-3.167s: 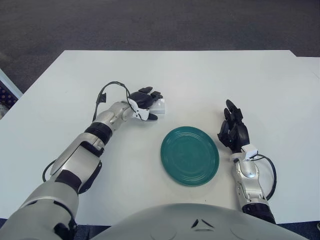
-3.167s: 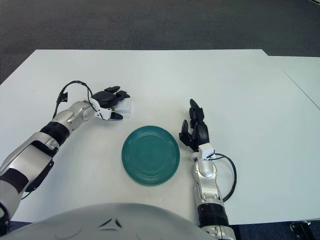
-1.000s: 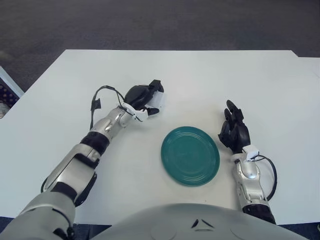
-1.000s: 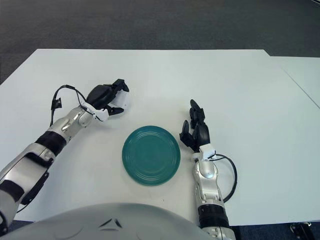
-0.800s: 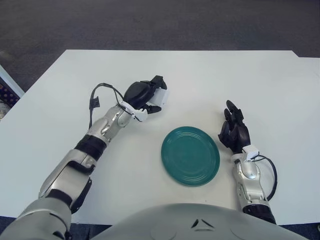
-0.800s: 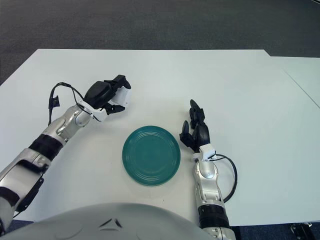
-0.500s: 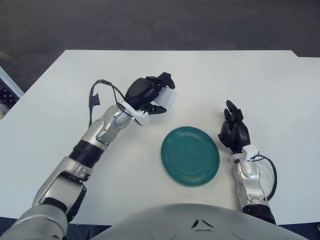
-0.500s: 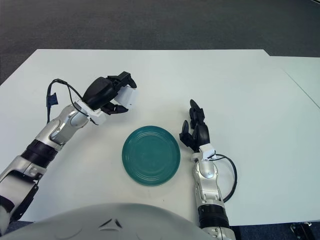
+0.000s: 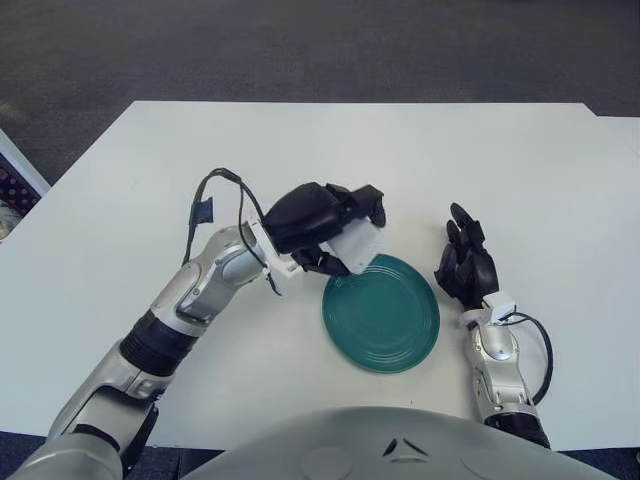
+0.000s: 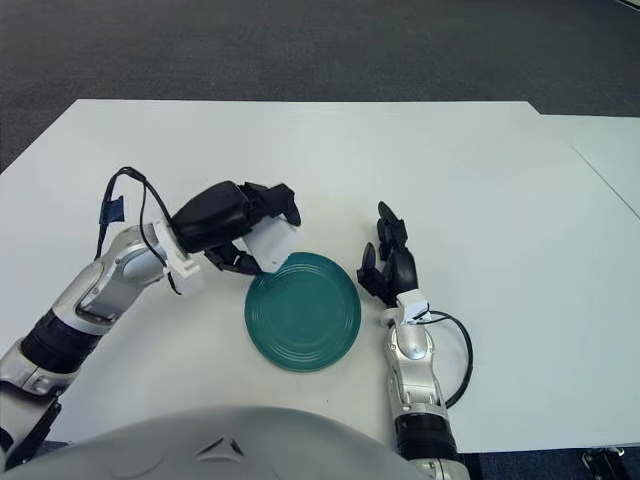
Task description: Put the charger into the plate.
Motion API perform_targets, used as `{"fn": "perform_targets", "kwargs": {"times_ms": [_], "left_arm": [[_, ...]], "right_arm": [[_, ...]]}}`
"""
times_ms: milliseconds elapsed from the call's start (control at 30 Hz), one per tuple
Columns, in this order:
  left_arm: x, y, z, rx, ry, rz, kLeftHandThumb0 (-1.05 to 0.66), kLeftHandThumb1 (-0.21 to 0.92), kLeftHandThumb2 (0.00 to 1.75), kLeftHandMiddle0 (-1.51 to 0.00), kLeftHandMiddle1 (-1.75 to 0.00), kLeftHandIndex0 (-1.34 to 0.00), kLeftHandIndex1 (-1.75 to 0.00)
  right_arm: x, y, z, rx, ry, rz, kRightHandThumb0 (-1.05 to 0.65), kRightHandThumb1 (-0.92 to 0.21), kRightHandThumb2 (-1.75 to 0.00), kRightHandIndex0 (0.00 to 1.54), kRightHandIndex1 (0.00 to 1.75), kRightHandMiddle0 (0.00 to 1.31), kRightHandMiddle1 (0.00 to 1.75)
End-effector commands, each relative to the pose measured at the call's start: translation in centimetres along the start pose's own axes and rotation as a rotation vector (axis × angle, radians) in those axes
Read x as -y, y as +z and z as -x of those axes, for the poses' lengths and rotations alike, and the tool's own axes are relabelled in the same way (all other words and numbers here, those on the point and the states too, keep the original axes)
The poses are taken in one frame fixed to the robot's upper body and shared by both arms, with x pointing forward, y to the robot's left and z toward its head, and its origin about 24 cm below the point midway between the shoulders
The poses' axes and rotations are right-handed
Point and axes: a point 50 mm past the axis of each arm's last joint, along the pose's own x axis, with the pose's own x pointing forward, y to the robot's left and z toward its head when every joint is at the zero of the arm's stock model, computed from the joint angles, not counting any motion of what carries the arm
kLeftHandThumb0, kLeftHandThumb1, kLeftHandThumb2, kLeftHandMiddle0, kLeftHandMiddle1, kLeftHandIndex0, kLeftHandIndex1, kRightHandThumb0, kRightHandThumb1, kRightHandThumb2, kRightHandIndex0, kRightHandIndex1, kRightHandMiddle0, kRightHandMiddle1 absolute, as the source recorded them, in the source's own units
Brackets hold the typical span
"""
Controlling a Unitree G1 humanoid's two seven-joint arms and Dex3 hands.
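Observation:
The white block-shaped charger is held in my left hand, whose black fingers are shut around it. Hand and charger hang in the air over the upper left rim of the round teal plate, which lies on the white table in front of me. The charger's lower corner shows against the plate's far-left edge. My right hand shows just to the right of the plate, fingers pointing upward, holding nothing.
The white table stretches wide around the plate, with its far edge against dark carpet. A black cable loops off my left forearm. A second table edge shows at the far right.
My left hand has lifted the charger off the table and carried it right and toward me, from the table's left-centre to the plate's upper left rim. The right hand has stayed put.

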Motion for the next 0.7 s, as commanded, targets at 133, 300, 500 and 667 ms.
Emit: {"fn": "perform_targets", "kwargs": {"times_ms": [133,300,500,667], "left_arm": [[1.7,1.0,-0.7,0.083,-0.122,-0.049,-0.45,0.41,1.19,-1.17,-1.75,-0.54,-1.75],[2.6,1.6,-1.1,0.130,-0.184,-0.093,-0.44,0.44,1.16,-1.19,-1.75,-0.52,-1.75],[3.5,1.5,-1.5,0.147,-0.224,-0.128,-0.44,0.45,1.14,-1.20,-1.75,-0.51,-1.75],[4.4,1.4,-1.9,0.137,-0.273,-0.150,-0.44,0.44,1.15,-1.22,-1.75,-0.51,-1.75]], "right_arm": [[-0.6,-2.8,2.1,-0.171,0.002,-0.010,-0.72,-0.92,-0.92,0.06,0.00,0.00,0.33],[-0.8,-2.7,2.1,-0.172,0.007,0.006,-0.74,-0.92,-0.93,0.05,0.00,0.00,0.29],[-1.0,-2.6,2.1,-0.172,0.010,0.014,-0.76,-0.92,-0.93,0.04,0.00,0.00,0.27],[-1.1,-2.6,2.1,-0.174,0.009,0.014,-0.77,-0.92,-0.93,0.04,0.00,0.00,0.28]]}}
